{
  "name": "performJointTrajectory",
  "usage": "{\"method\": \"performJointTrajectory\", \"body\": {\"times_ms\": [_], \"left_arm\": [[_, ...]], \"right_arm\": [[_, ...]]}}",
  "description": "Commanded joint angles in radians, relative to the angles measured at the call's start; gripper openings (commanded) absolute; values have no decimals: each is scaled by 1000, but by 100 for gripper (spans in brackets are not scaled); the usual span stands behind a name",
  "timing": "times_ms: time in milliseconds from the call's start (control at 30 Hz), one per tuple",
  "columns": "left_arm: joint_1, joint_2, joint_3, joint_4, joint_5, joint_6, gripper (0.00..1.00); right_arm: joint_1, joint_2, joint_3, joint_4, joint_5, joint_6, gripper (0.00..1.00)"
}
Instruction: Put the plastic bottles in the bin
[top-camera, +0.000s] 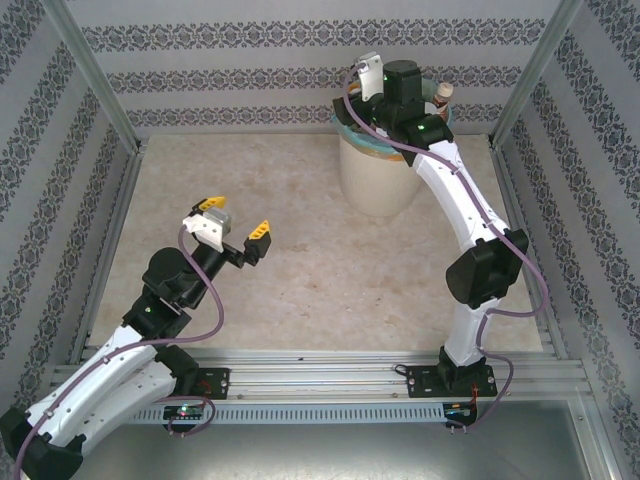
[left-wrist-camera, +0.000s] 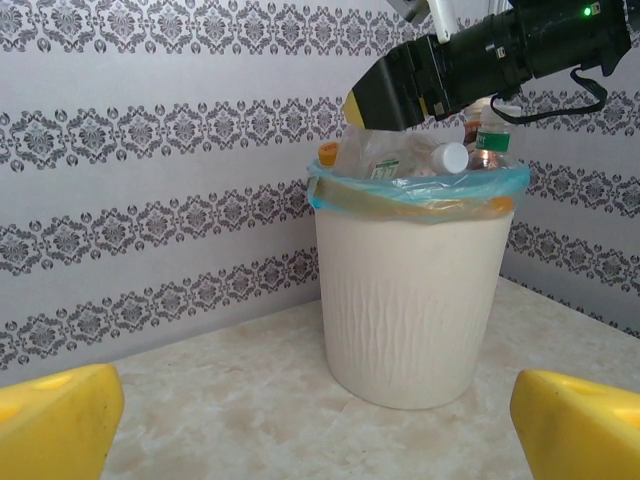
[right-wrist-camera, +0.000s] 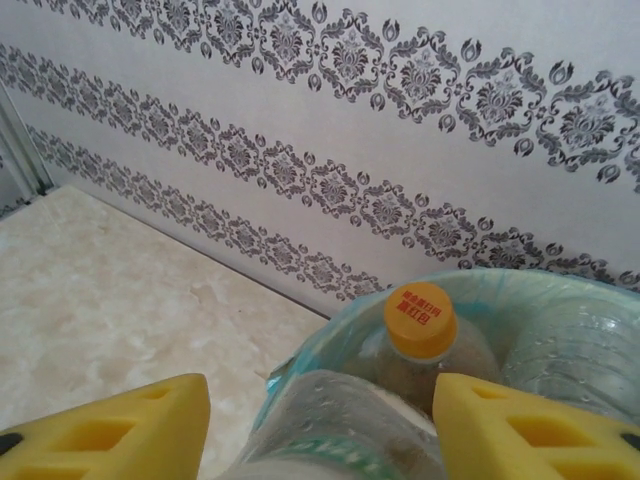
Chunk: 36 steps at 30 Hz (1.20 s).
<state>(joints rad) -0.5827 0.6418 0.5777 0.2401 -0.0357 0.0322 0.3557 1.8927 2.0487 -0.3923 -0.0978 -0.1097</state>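
Note:
The bin (top-camera: 375, 185) is a cream-white bucket with a teal bag, standing at the back of the table. Plastic bottles (left-wrist-camera: 455, 155) are heaped above its rim (left-wrist-camera: 420, 188). My right gripper (right-wrist-camera: 320, 432) hovers over the bin's left side with its yellow fingers (right-wrist-camera: 110, 435) spread. A clear bottle (right-wrist-camera: 340, 420) lies between them on the heap, with a gap on its left side. An orange-capped bottle (right-wrist-camera: 420, 322) stands just beyond it. My left gripper (top-camera: 234, 218) hangs open and empty over the mid-left table, facing the bin (left-wrist-camera: 410, 300).
Patterned walls (top-camera: 300, 75) close the table at the back and both sides, with metal posts (top-camera: 95, 75) at the corners. The right arm (top-camera: 455, 195) reaches from its base up over the bin. Marbled tabletop (top-camera: 280, 190) lies between the left gripper and the bin.

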Motion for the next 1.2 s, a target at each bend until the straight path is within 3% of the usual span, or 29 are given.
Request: {"method": "performJointTrajectory", "body": {"times_ms": [0, 67, 267, 533, 700, 933, 1167], "left_arm": [[-8, -11, -12, 18, -16, -12, 100], [-8, -10, -13, 22, -20, -8, 100], [-8, 1, -13, 31, -26, -2, 100], [-8, 25, -10, 51, -25, -3, 100], [-8, 36, -10, 58, -21, -5, 100], [-8, 41, -20, 67, -20, -18, 100], [-8, 42, -23, 70, -20, -20, 100]], "right_arm": [[13, -34, 22, 24, 37, -24, 48], [14, -34, 40, 19, 28, -40, 38], [26, -50, 92, 23, 31, -78, 25], [40, -118, 121, 70, 21, -84, 21], [46, -162, 77, 114, 147, -162, 18], [52, -111, 101, 78, 376, -356, 16], [39, -51, 73, 19, 453, -449, 16]]}}
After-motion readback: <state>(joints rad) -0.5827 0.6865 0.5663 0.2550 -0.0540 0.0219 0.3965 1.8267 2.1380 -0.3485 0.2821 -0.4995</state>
